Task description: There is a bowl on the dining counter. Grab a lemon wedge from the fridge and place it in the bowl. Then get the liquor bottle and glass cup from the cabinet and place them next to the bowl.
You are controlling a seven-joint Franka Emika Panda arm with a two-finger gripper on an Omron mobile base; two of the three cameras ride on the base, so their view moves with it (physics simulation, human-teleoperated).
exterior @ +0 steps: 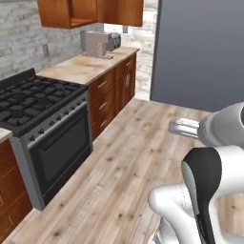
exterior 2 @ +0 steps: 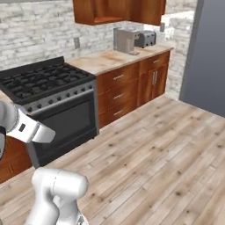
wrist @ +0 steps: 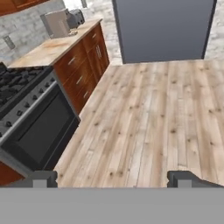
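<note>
My gripper (wrist: 113, 179) is open, its two dark fingertips (wrist: 43, 178) far apart over the wood floor with nothing between them. A plain grey wall panel stands ahead at the far end of the floor, at the right in the left base view (exterior: 200, 52) and at the right edge of the right base view (exterior 2: 206, 57). Wooden wall cabinets (exterior: 90, 12) hang above the counter, also seen in the right base view (exterior 2: 118, 11). The bowl, lemon wedge, liquor bottle and glass cup are out of view.
A black gas stove with an oven (exterior: 43, 119) stands on the left. Beyond it runs a wooden counter (exterior: 86, 66) with drawers, carrying a coffee machine (exterior: 95, 44) and a toaster (exterior: 114, 40). The plank floor (exterior: 138, 143) stretches to the grey wall panel.
</note>
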